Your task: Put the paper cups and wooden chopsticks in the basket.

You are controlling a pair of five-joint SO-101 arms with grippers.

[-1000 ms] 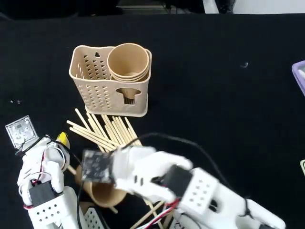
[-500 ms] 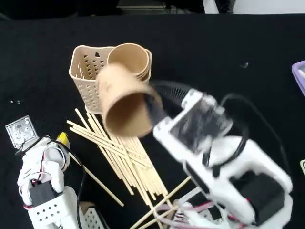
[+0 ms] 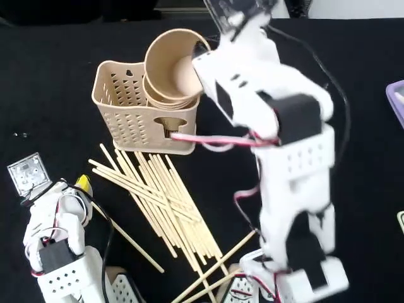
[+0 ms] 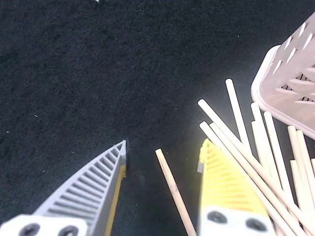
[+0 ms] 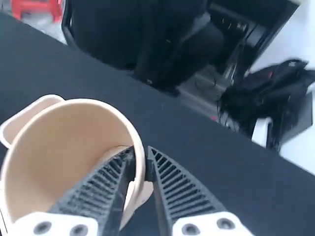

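Observation:
My right gripper [image 5: 140, 156] is shut on the rim of a tan paper cup [image 5: 59, 147], one finger inside and one outside. In the high view that paper cup [image 3: 173, 62] hangs tilted over the stack of cups [image 3: 165, 100] in the right half of the beige basket [image 3: 123, 117]. Several wooden chopsticks [image 3: 161, 202] lie fanned on the black table in front of the basket. My left gripper [image 4: 162, 155] rests low at the front left, open, with one chopstick [image 4: 172, 189] lying between its fingers and the basket [image 4: 290, 88] close by.
The right arm [image 3: 284, 145] stands tall over the middle of the table. A purple object [image 3: 398, 101] sits at the right edge. Loose chopsticks [image 3: 214, 265] reach to the arm bases at the front. The black table [image 3: 76, 44] lies bare behind and left of the basket.
The right arm lifted the paper cup from the front of the table, swung it back over the chopsticks, and now holds it above the stacked cups in the basket. The left arm stayed put.

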